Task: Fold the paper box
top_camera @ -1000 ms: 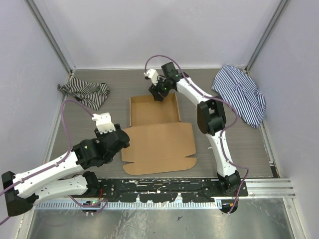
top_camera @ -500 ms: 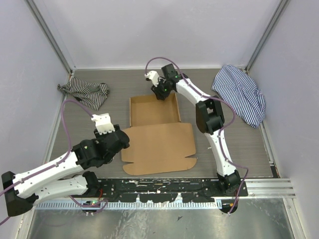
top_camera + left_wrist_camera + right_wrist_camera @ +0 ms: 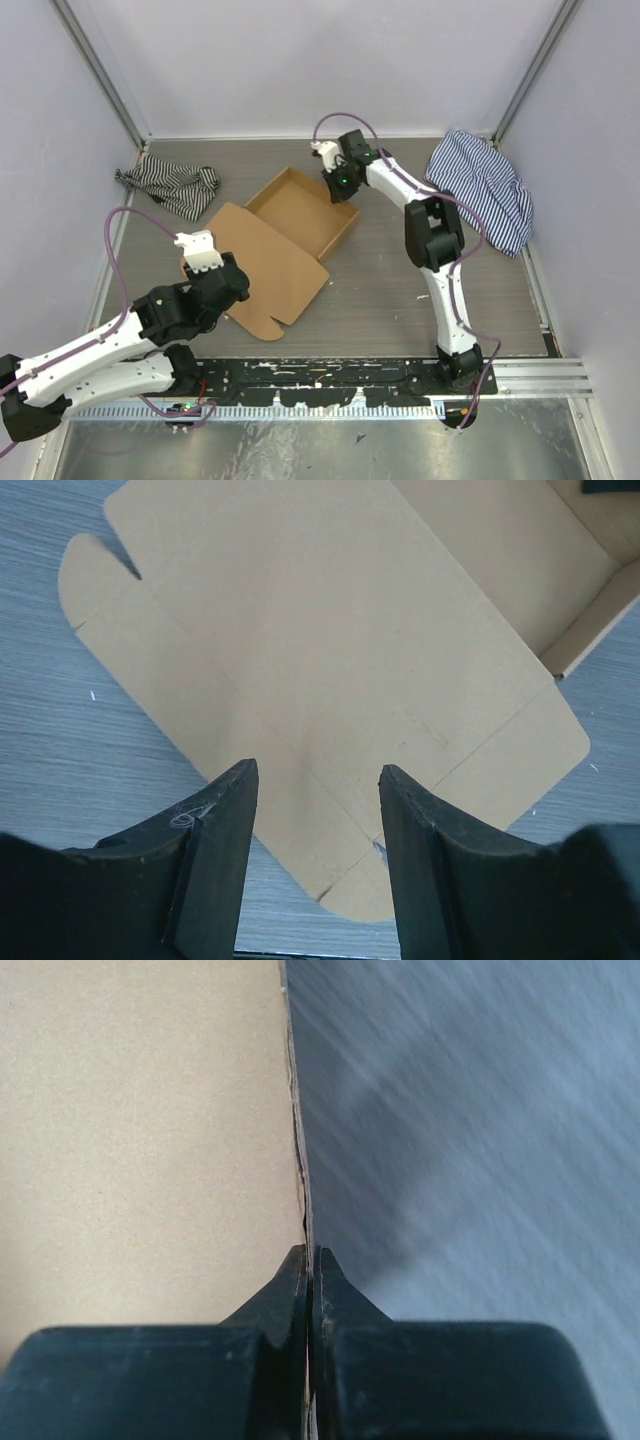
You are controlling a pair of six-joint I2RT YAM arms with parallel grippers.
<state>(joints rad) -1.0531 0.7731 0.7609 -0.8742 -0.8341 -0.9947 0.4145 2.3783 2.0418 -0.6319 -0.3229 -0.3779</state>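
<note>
One grey table [image 3: 400, 290], and mid-left on it the paper box [image 3: 270, 260] lies skewed: tray half with walls up toward the back, lid panel [image 3: 300, 630] flat toward the left arm. Big striped cloth [image 3: 482, 190] far right, small striped cloth [image 3: 168, 187] far left, only the big one well apart from the box. Right gripper [image 3: 310, 1258] is pinched tight on the thin top edge of a tray wall [image 3: 345, 215]. Left gripper [image 3: 317, 773] hovers over the lid panel, jaws moderately apart, holding nothing. Risks: the pinch has only a sliver of cardboard, so a tug may tear it or slip off. Nothing pins the box, so it likely slides or spins. A released wall could flop flat.
</note>
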